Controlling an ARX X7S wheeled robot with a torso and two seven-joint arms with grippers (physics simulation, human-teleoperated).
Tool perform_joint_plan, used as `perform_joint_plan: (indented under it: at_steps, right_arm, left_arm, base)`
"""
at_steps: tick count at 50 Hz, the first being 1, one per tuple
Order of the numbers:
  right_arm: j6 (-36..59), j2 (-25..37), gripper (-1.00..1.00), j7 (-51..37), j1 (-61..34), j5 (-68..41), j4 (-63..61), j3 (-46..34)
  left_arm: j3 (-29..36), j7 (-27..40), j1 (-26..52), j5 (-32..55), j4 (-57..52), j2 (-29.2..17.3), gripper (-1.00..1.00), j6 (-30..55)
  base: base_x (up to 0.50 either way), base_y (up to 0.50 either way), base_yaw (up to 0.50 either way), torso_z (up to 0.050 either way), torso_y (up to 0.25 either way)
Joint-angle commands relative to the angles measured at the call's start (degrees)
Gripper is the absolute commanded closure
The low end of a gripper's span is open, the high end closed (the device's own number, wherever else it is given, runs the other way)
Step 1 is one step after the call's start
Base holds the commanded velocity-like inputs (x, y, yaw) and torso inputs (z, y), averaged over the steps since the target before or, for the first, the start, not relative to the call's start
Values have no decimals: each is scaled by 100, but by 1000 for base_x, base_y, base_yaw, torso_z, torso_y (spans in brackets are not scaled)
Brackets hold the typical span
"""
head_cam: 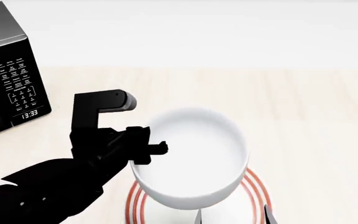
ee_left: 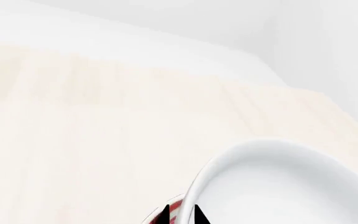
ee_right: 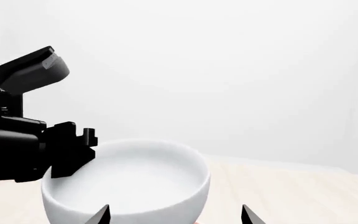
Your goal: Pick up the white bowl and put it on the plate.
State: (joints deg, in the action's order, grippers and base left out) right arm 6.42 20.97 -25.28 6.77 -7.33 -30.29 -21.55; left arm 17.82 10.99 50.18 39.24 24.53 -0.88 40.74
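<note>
The white bowl point(head_cam: 191, 156) is plain, deep and glossy, and sits over the plate point(head_cam: 254, 190), whose red rings show around its lower sides. My left gripper point(head_cam: 157, 148) is shut on the bowl's left rim. In the left wrist view the two black fingertips of the left gripper point(ee_left: 182, 215) pinch the rim of the bowl point(ee_left: 278, 186), with the plate's red rings point(ee_left: 175, 209) just beyond. I cannot tell whether the bowl touches the plate. My right gripper point(head_cam: 232, 217) is open and empty at the near side of the plate. In the right wrist view the right gripper point(ee_right: 175, 217) faces the bowl point(ee_right: 129, 184).
A black microwave point(head_cam: 5, 70) stands at the far left of the pale wooden table point(head_cam: 309, 107). A white wall runs behind the table's far edge. The left arm point(ee_right: 24, 140) fills the left side of the right wrist view.
</note>
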Motion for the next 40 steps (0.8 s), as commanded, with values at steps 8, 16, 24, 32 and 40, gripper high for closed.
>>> perform_joint_plan:
  at_steps: [8, 16, 24, 32, 40]
  right_arm:
    - [-27, 21, -100, -16, -5, -10, 33, -31]
    - [-24, 26, -100, -32, -14, -4, 43, -46]
    - [-27, 35, -100, -37, -22, -12, 42, -61]
    - [-31, 43, -100, -49, -23, -4, 53, -80]
    - [-34, 56, -100, -62, -13, -15, 33, -87]
  left_arm:
    - [450, 121, 26, 443, 333, -41, 100, -524]
    - [598, 145, -10, 567, 374, -48, 100, -625]
    - [740, 169, -53, 668, 407, -61, 100, -736]
    - [825, 191, -105, 799, 402, -74, 100, -834]
    - [921, 229, -128, 901, 366, -99, 100, -900]
  base:
    - [0, 0, 0, 0, 1]
    - [0, 0, 0, 0, 0]
    - [0, 0, 0, 0, 0]
    - [0, 0, 0, 0, 1]
    - [0, 0, 0, 2, 0]
